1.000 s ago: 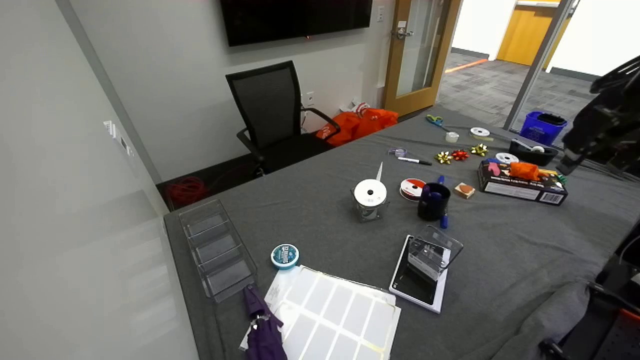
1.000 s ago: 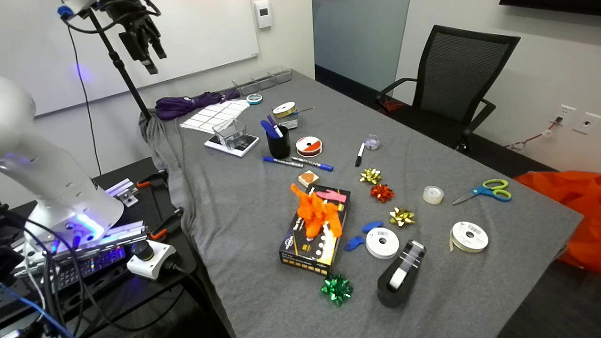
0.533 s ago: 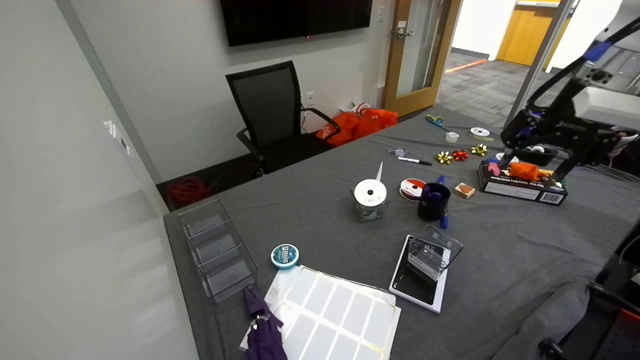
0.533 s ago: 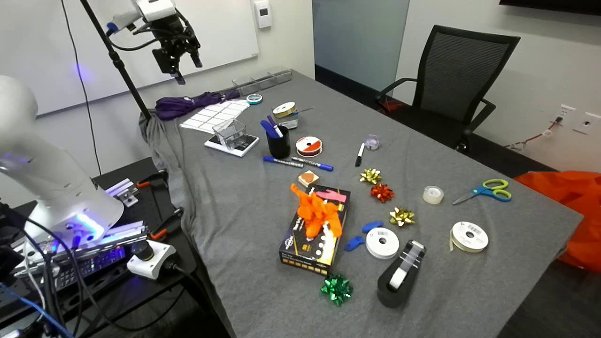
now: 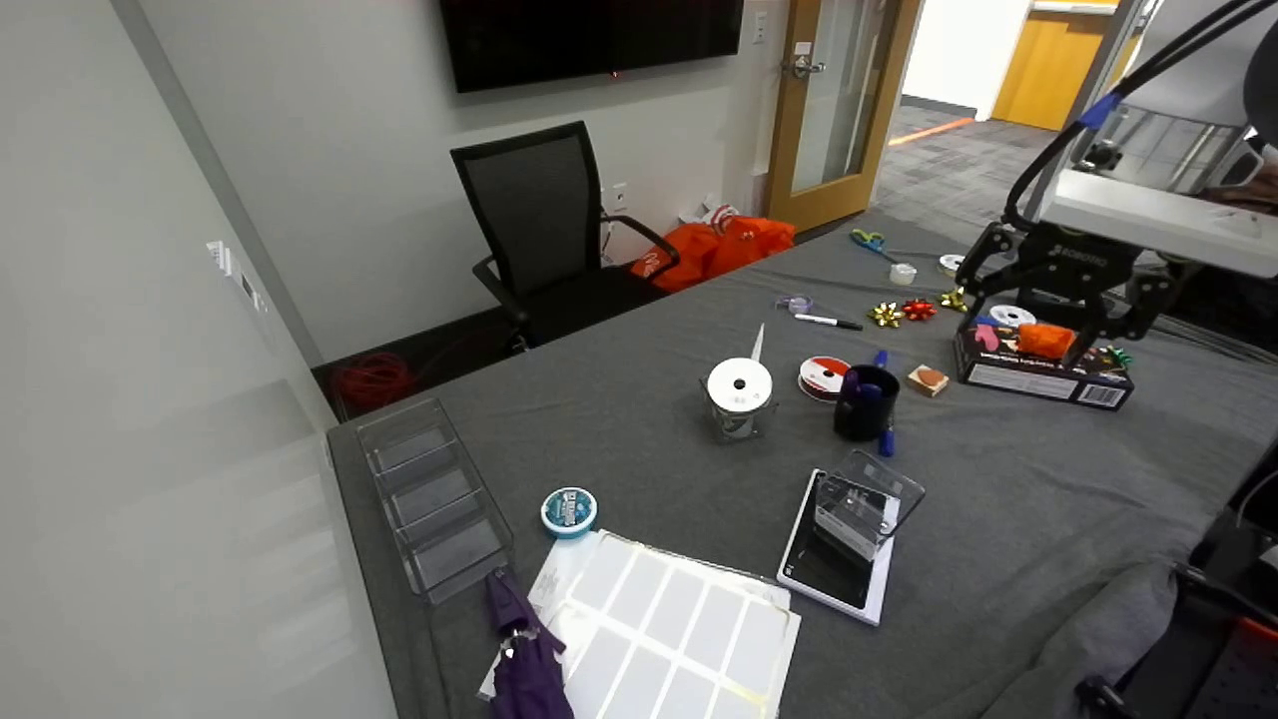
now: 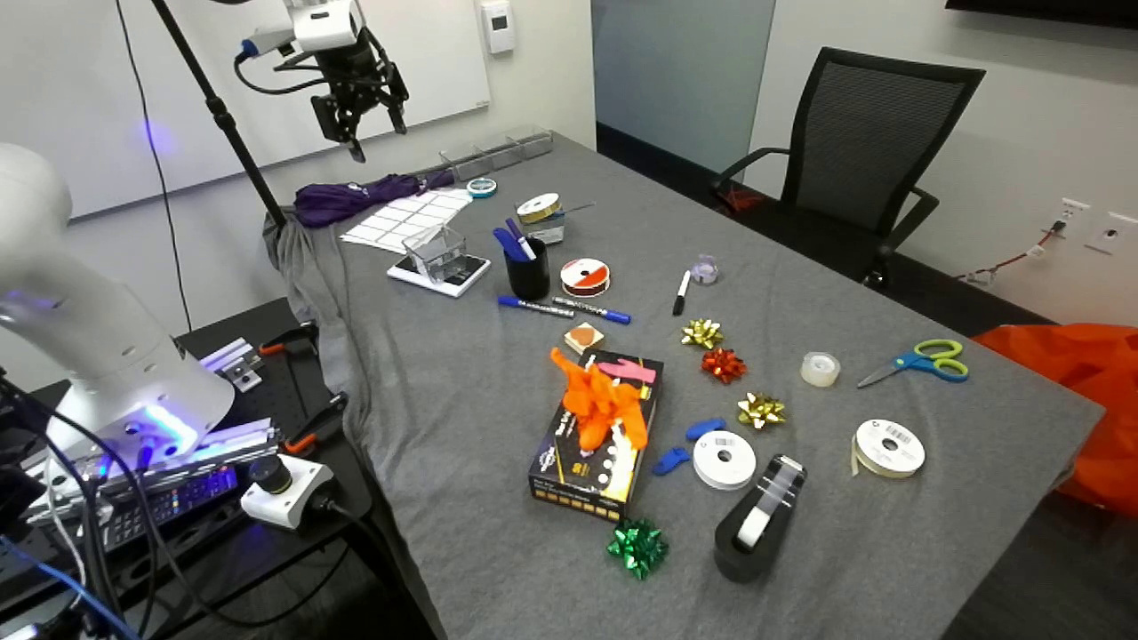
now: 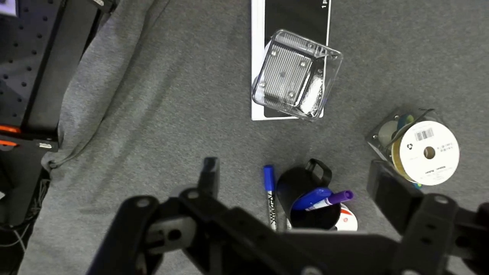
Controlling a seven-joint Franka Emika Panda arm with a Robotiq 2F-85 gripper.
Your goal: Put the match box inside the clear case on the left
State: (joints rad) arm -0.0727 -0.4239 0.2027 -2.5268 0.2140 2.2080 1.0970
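Black hand [image 6: 380, 142] spread wide, one matchbox [image 6: 583, 338], one clear divided case [image 5: 436, 497], four bows [image 6: 723, 364]

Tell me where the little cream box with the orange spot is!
Right of centre in an exterior view, the little cream box sits between the black cylindrical cup on its left and the black rectangular carton on its right.

Bows [image 6: 760, 411]: 4 (2 gold, 1 red, 1 green, that last at 5 o'clock from the glove box [image 6: 587, 476] in an exterior view); glove box: 1; match box [image 6: 584, 337]: 1; clear case [image 5: 436, 499]: 1; clear bins [image 7: 286, 72]: 2; ribbon spools [image 6: 905, 455]: at least 4; black mug [image 6: 530, 280]: 1; loose markers [image 6: 536, 307]: 3; markers [image 7: 339, 197] in mug: at least 2; scissors [image 6: 913, 361]: 1; blue pieces [image 6: 705, 429]: 2; umbrella [image 5: 527, 659]: 1
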